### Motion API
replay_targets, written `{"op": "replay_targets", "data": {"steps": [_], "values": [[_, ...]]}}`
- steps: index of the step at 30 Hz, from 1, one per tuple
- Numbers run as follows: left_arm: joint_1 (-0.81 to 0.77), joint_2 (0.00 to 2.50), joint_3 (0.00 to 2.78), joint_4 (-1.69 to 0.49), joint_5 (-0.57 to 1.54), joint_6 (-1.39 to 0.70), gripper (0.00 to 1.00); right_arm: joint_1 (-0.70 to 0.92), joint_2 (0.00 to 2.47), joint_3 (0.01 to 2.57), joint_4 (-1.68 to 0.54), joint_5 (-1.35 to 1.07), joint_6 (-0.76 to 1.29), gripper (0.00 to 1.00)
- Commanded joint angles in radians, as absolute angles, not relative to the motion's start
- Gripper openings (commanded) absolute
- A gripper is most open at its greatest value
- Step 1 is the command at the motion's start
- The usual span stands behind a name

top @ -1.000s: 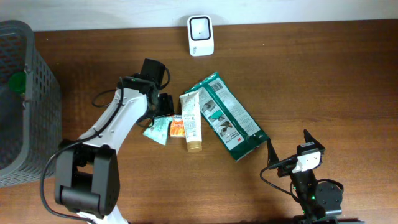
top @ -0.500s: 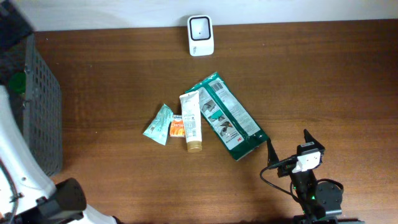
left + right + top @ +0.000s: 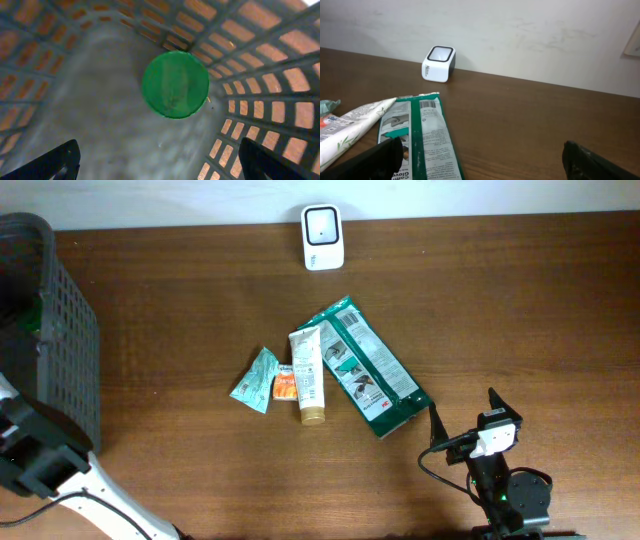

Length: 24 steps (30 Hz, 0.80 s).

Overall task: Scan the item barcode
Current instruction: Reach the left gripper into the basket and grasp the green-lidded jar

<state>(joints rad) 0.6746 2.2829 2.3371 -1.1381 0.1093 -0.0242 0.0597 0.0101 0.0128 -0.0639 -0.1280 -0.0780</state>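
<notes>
Two arms, both grippers spread wide and empty. The left gripper [image 3: 162, 162] points down at a tilt into the basket [image 3: 70, 330], far left of the scanner [image 3: 323, 236], above a green disc [image 3: 175, 84]. The right gripper [image 3: 485, 160] hovers level above the table, facing the scanner across the green packet [image 3: 370, 370] and tube [image 3: 308, 375].

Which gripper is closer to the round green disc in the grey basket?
Left. The left gripper hovers above the round green disc, the right gripper far across the wooden table.

We see a brown, wood-grained worktop [image 3: 500, 300]. The scanner [image 3: 322, 237] is white with a pale, dark-framed window. The packet [image 3: 372, 370] is dark green with white printed panels, the tube [image 3: 308, 370] cream with a tan cap, the sachet [image 3: 254, 380] teal, the small pack [image 3: 286, 386] orange. The basket [image 3: 60, 330] is a dark grey lattice, the disc [image 3: 175, 84] plain green.
</notes>
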Motion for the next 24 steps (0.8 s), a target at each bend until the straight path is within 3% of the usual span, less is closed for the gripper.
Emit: {"op": "replay_targets", "data": {"steps": [1,13,17,20,24], "values": [[0.677,2.348,2.338,-1.103,0.162,0.040,1.00,0.065,0.003,0.006,-0.065,-0.126,-0.070,0.98],[0.629,2.466,2.338,-0.965,0.173,0.133,1.00,0.065,0.003,0.006,-0.065,-0.126,-0.070,0.98],[0.631,2.476,2.338,-0.964,0.108,0.133,0.90,0.065,0.003,0.006,-0.066,-0.126,-0.070,0.98],[0.631,2.476,2.338,-0.950,0.107,0.133,0.75,0.065,0.003,0.006,-0.065,-0.126,-0.070,0.98],[0.631,2.489,2.338,-0.934,0.051,0.125,0.77,0.065,0.003,0.006,-0.065,-0.126,-0.070,0.98]]}}
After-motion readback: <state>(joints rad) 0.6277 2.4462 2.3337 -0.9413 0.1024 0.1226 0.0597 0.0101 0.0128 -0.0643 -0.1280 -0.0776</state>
